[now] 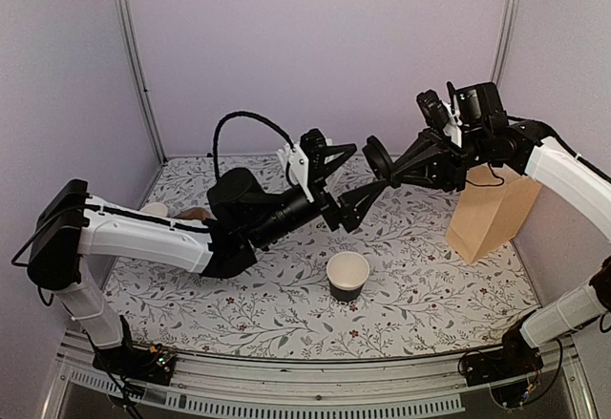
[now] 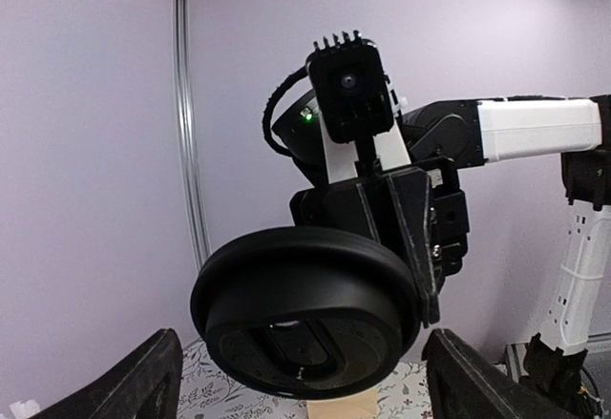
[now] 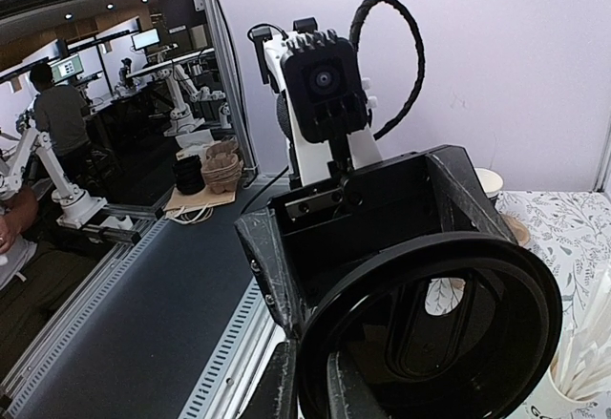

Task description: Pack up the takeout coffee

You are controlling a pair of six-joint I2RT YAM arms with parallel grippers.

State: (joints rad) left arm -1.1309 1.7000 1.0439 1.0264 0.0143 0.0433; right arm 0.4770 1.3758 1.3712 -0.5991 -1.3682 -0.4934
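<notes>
Black lid (image 2: 305, 304) aloft, between two grippers: a handover, by the look of it

Far left, a white cup (image 1: 153, 209) and a brown carrier (image 1: 196, 214) peek from behind the left arm (image 1: 143, 233), their contents hidden. The left gripper (image 1: 361, 169) is spread wide and holds nothing, its fingers on either side of the lid and not touching it as far as I can tell. The right gripper (image 1: 391, 165) is clamped on the lid's rim and holds it on edge above the middle of the table (image 1: 286, 314). If this is a pass, the left should close squarely across the lid before the right lets go, or it may drop. Below, near centre, the cup (image 1: 347, 276) stands upright, uncapped and empty, white inside. To the right a brown bag (image 1: 492, 214) stands upright; I can't see what is in it.
</notes>
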